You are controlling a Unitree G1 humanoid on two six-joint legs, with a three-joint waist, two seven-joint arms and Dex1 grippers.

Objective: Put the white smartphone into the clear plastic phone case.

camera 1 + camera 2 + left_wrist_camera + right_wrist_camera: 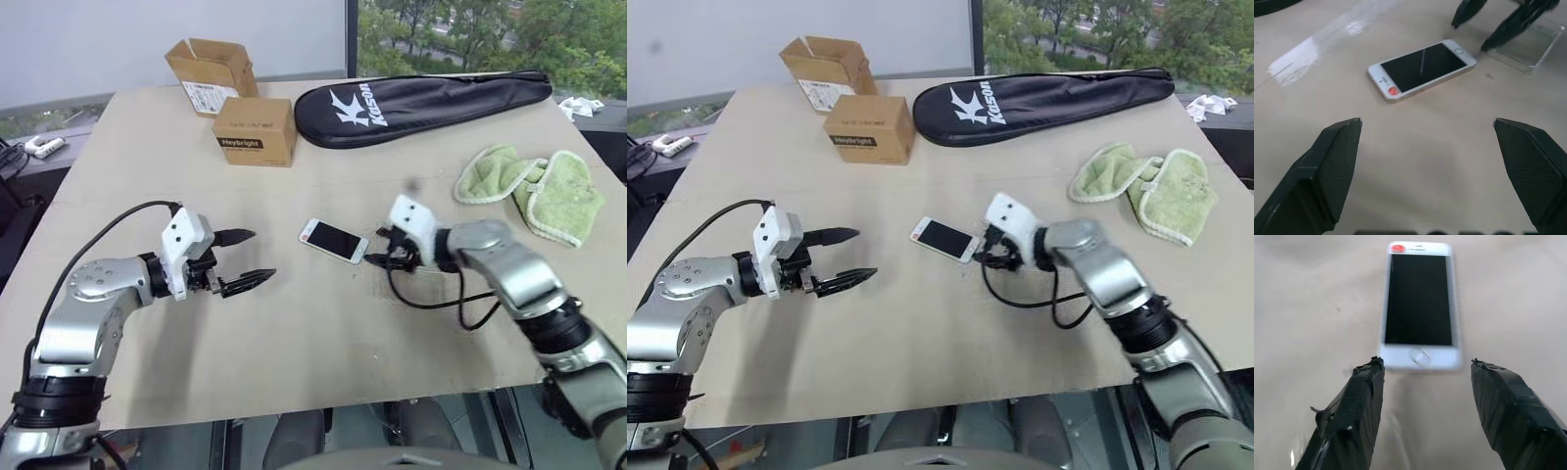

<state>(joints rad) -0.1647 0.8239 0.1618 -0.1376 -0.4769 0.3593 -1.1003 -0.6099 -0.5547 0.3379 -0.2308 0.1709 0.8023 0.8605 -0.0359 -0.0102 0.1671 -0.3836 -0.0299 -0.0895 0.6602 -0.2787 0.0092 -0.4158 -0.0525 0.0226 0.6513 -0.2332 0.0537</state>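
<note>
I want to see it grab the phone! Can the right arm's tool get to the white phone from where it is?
Probably yes. The right tool sits just short of the white smartphone, fingers apart, pointing at its home-button end. Nothing lies on the table between them, and the phone lies flat and uncovered.

I'm working in what looks like an office or lab room: a plain beige counter [294,323] stands by a large window [470,29] showing treetops, with cardboard boxes [235,98] and a zipped racket bag [421,103] on it.
</note>
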